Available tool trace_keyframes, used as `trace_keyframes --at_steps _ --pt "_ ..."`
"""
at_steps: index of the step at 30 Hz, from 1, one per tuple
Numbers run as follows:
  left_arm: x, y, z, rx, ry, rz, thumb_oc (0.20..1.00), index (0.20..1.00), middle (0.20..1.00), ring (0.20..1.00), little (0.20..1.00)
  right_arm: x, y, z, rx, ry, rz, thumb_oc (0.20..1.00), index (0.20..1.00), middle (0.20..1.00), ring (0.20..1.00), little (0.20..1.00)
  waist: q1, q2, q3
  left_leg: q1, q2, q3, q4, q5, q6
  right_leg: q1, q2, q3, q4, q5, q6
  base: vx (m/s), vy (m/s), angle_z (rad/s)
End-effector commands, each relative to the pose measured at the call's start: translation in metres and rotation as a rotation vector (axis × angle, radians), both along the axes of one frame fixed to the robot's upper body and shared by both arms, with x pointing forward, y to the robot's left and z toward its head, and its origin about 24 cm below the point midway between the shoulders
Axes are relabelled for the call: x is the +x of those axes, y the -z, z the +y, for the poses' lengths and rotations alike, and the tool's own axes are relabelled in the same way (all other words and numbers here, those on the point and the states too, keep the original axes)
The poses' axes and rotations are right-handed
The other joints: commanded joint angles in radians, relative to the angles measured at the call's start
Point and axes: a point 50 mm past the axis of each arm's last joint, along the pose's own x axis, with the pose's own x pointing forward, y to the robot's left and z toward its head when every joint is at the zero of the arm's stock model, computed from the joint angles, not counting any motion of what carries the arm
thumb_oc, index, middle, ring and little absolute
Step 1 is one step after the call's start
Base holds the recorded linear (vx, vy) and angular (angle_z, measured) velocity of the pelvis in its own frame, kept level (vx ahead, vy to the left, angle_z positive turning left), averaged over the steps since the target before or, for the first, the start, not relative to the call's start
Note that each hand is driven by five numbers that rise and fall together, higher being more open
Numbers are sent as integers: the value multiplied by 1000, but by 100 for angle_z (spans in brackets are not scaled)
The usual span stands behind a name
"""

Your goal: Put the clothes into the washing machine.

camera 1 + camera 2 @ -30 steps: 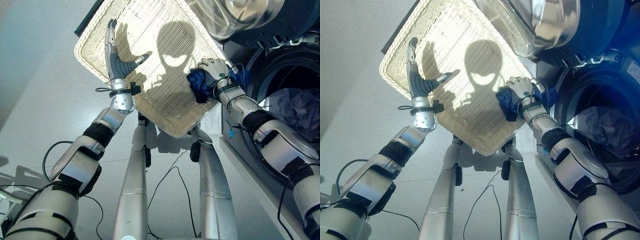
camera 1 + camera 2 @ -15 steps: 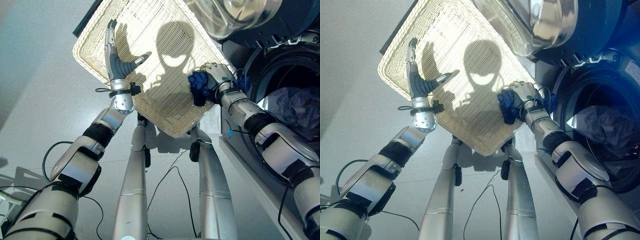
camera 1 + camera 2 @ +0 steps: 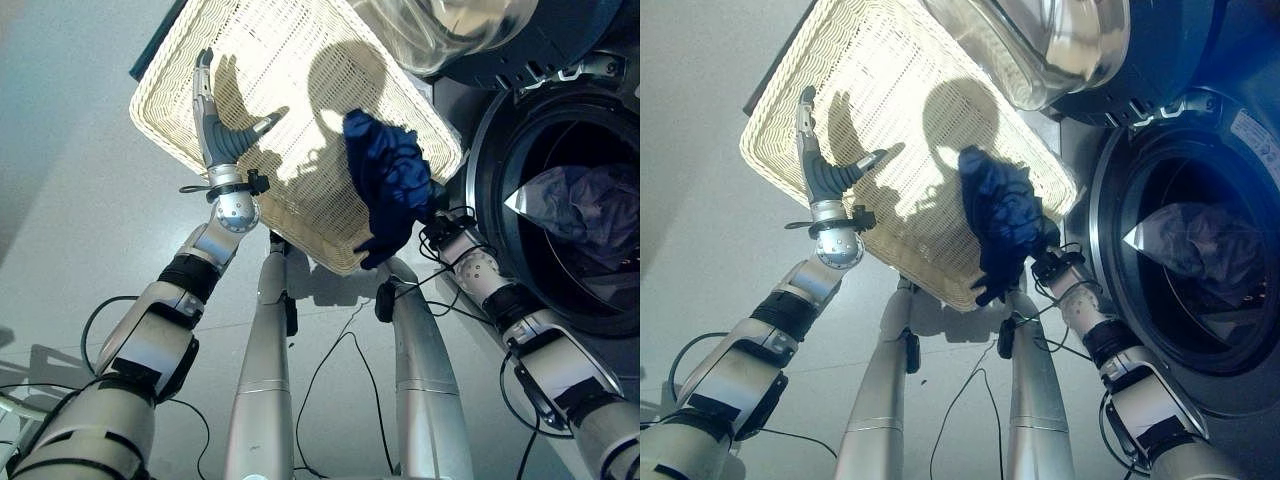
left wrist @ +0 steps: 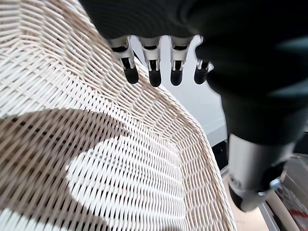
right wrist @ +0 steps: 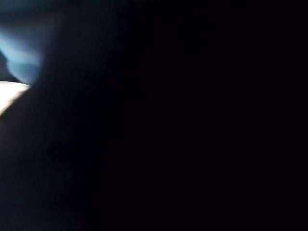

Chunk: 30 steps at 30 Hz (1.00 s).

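The robot is lifting a dark blue garment out of the wicker basket. It is hanging over the basket's right edge, draped across the right hand, whose fingers are hidden under the cloth, gripping it. Next, I judge, the arm needs to swing right to the washing machine drum, where clothes are lying. The left hand is hovering over the basket's left part, fingers straight and thumb spread.

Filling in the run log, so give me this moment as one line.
left hand: open over wicker basket | right hand: hidden under blue garment | washer drum: open, clothes inside
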Motion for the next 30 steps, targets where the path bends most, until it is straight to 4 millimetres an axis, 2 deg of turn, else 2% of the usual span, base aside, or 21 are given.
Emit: trace_keyframes --at_steps 1,4,10,13,14,15,16,17,19,20,21,22,25,26,28,29,30 --pt "-6 -13 6 -74 21 -92 1000 1000 1000 1000 1000 -9 -33 -6 181 -81 -199 200 200 200 200 200 -18 21 -18 -8 -32 56 112 -107 -13 75 49 -9 -268 218 120 0 0 0" --pt "-7 -12 11 -73 13 -92 1000 1000 1000 1000 1000 -11 -37 -22 286 -75 -254 200 200 200 200 200 -22 18 -18 -2 -30 55 106 -112 -14 83 48 -7 -280 220 123 -6 -11 -4" --pt "-8 -11 23 -67 1 -101 1000 1000 1000 1000 1000 -14 -36 -70 447 78 -301 200 200 200 200 200 -29 13 -18 1 -22 56 100 -119 -16 91 43 -9 -296 224 130 -5 -2 -2" --pt "-9 -11 30 -67 -11 -104 1000 1000 1000 1000 1000 -17 -27 -102 510 265 -264 200 200 200 200 200 -35 9 -18 0 -17 58 103 -122 -18 93 41 -8 -299 227 132 0 0 0" --pt "-10 -11 33 -70 -19 -105 1000 1000 1000 1000 1000 -21 -18 -120 549 370 -227 200 200 200 200 200 -40 8 -18 0 -14 59 102 -123 -19 94 42 -7 -302 229 134 0 0 0" --pt "-10 -10 33 -70 -20 -106 1000 1000 1000 1000 1000 -21 -16 -124 554 397 -214 200 200 200 200 200 -40 7 -18 0 -13 60 102 -124 -18 95 42 -7 -303 230 134 -4 3 -4" --pt "-10 -9 36 -73 -26 -107 1000 1000 1000 1000 1000 -25 -5 -139 556 499 -145 200 200 200 200 200 -45 5 -18 0 -10 62 104 -126 -19 95 43 -4 -304 232 134 -17 2 -5" --pt "-10 -11 36 -73 -26 -114 1000 1000 1000 1000 1000 -25 -6 -140 558 504 -146 200 200 200 200 200 -46 4 -18 -12 -12 63 102 -116 -18 84 42 -4 -307 242 133 -3 3 -6" --pt "-11 -7 37 -77 -33 -109 1000 1000 1000 1000 1000 -29 17 -154 537 608 13 200 200 200 200 200 -49 2 -18 -4 -6 66 111 -129 -19 94 44 -2 -303 234 134 4 -2 -5" --pt "-11 -7 37 -77 -34 -110 1000 1000 1000 1000 1000 -30 22 -157 525 629 44 200 200 200 200 200 -50 2 -18 -4 -6 66 111 -129 -18 93 45 -1 -304 235 134 -4 -10 -6" --pt "-11 -6 34 -77 -32 -111 1000 1000 1000 1000 1000 -32 39 -163 499 696 182 200 200 200 200 200 -50 2 -18 -6 -7 67 115 -132 -15 91 46 0 -305 236 132 -3 -8 -5" --pt "-11 -5 34 -76 -31 -111 1000 1000 1000 1000 1000 -33 41 -165 497 707 201 200 200 200 200 200 -49 3 -18 -7 -7 67 116 -131 -15 91 46 1 -305 237 132 -5 -11 -9" --pt "-9 -3 29 -67 -29 -110 1000 1000 1000 1000 1000 -36 68 -171 388 796 450 200 200 200 200 200 -47 6 -18 -7 -7 70 120 -131 -13 93 48 1 -303 238 128 -6 -15 -6" --pt "-9 -4 26 -63 -27 -108 1000 1000 1000 1000 1000 -37 74 -171 345 830 532 200 200 200 200 200 -44 9 -18 -8 -7 70 122 -129 -11 92 48 0 -301 239 125 -3 -15 -3" --pt "-9 -4 26 -63 -27 -108 1000 1000 1000 1000 1000 -37 74 -171 345 830 532 200 200 200 200 200 -44 9 -18 -8 -7 70 122 -129 -11 92 48 0 -301 239 125 6 -24 -1" --pt "-7 -4 22 -53 -21 -93 1000 1000 1000 1000 1000 -47 78 -194 314 1039 766 200 200 200 200 200 -31 15 -18 -11 -10 66 151 -135 -7 93 47 -8 -283 234 120 11 -68 -3" --pt "-7 -3 21 -47 -21 -88 1000 1000 1000 1000 1000 -50 76 -201 306 1095 806 200 200 200 200 200 -28 14 -18 -10 -11 65 153 -135 -5 96 47 -11 -281 234 120 10 -80 -3"
